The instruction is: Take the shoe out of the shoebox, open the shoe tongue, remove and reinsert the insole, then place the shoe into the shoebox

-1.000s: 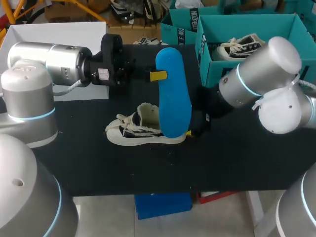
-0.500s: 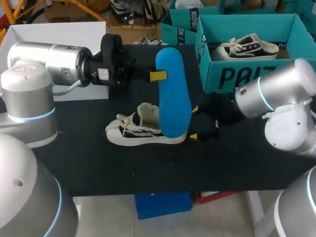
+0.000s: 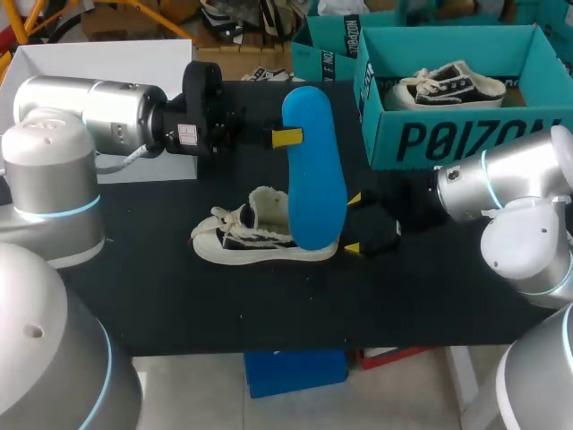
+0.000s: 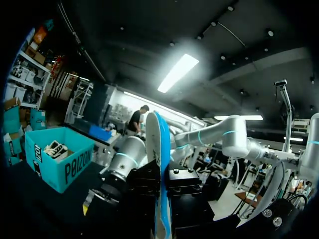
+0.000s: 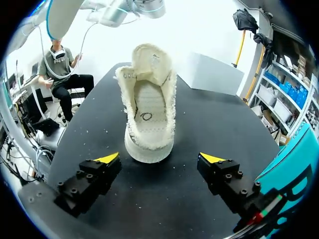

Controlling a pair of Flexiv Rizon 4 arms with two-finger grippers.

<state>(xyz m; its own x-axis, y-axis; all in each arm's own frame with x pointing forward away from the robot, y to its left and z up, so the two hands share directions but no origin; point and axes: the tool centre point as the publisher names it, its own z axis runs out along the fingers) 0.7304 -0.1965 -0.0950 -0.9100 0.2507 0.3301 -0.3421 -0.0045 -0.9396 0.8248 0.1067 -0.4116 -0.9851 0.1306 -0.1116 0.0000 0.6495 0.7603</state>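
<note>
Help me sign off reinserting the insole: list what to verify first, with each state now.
1. Is the insole clamped in the left pincer: ok.
2. Is the shoe upright on the table: ok.
3. Inside of the shoe empty: ok, per the right wrist view.
4. Is the right pincer open and apart from the shoe: ok.
5. Anything steadying the shoe: not ok.
6. Lower end of the insole lined up with the opening: cannot tell.

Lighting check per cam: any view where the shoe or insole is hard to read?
Head view: evenly lit; shoe and blue insole stand out on the black table. Left wrist view: dim, foreground near black, only the insole's edge catches light. Right wrist view: bright backdrop, yet the shoe's inside is well lit ahead of the open right gripper.
</note>
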